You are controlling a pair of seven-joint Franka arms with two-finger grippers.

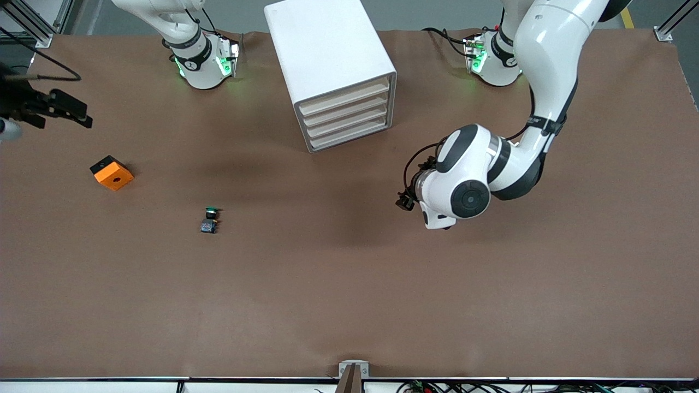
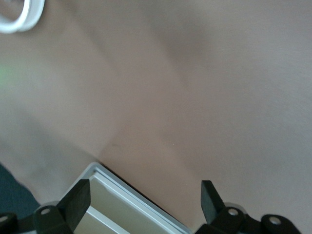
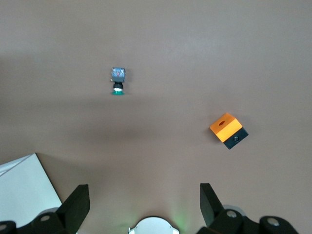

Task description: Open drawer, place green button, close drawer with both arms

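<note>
The button (image 1: 210, 219) (image 3: 117, 80) lies on its side on the brown table, green cap toward the robots' bases. The white cabinet (image 1: 330, 60) stands between the two bases, and its several drawers (image 1: 349, 117) are all closed. My left gripper (image 2: 144, 192) is open and holds nothing. It hangs just off the cabinet's drawer face, with a corner of the cabinet (image 2: 122, 204) between its fingers. The left arm's wrist (image 1: 461, 191) hides that gripper in the front view. My right gripper (image 3: 144, 195) is open and empty, high over the table near its own base (image 3: 152, 226).
An orange square block (image 1: 111, 172) (image 3: 227, 129) with a hole lies toward the right arm's end of the table, farther from the front camera than the button. Dark hardware (image 1: 49, 106) juts in at the front view's edge above it.
</note>
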